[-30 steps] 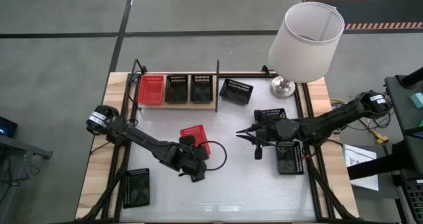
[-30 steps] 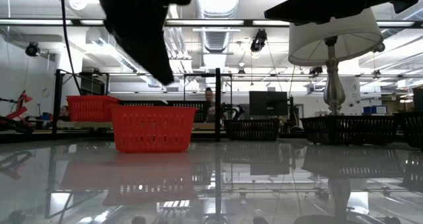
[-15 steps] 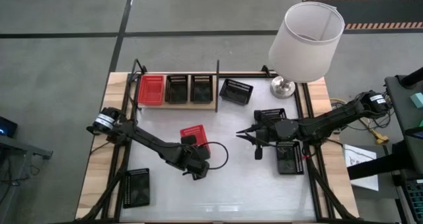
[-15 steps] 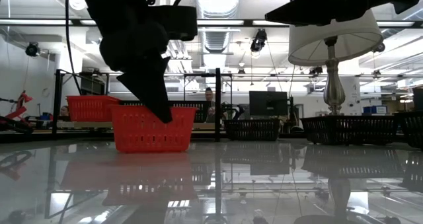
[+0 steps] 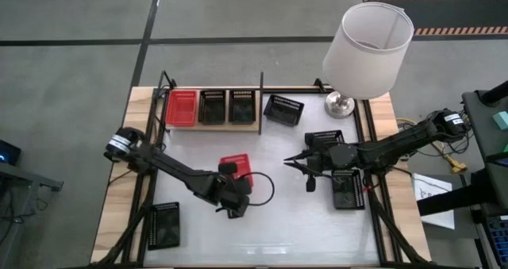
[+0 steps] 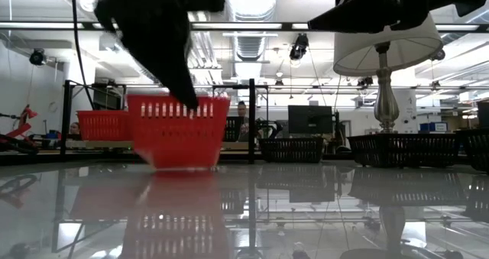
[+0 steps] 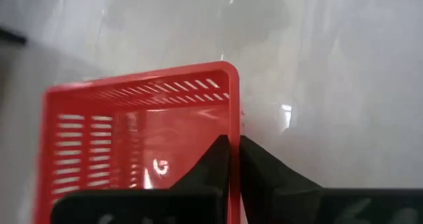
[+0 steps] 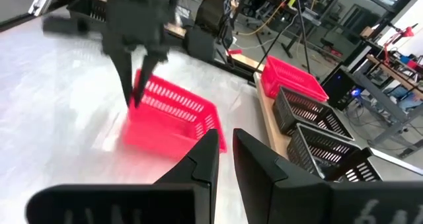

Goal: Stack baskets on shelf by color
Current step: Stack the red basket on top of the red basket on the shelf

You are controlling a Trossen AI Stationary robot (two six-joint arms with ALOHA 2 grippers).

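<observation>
My left gripper (image 5: pixel 235 176) is shut on a red basket (image 5: pixel 236 166) in the middle of the table, a little above the white top. It also shows in the low view (image 6: pixel 177 131) and in the right wrist view (image 8: pixel 170 121). The light-wood shelf (image 5: pixel 213 127) at the far left holds a red basket (image 5: pixel 181 108) and two black baskets (image 5: pixel 211 106) (image 5: pixel 241 106). My right gripper (image 5: pixel 286 160) hangs shut and empty to the right of the held basket, fingers pointing toward the table's left edge. My left gripper holds the red basket by the rim of one side wall (image 7: pixel 232 139), with one finger inside the basket and one outside. The fingers (image 8: pixel 134 85) come from above, pointing down. The basket hangs below them, a little tilted, just off the table.
A black basket (image 5: pixel 283 109) lies on the table right of the shelf. Two more (image 5: pixel 327 137) (image 5: pixel 347 189) lie under my right arm, and another (image 5: pixel 164 224) lies at the near left. A lamp (image 5: pixel 367 40) stands at the far right.
My left gripper has come down onto the red basket, taken hold of its wall and gone up again. The basket has risen off the table and tipped a little.
</observation>
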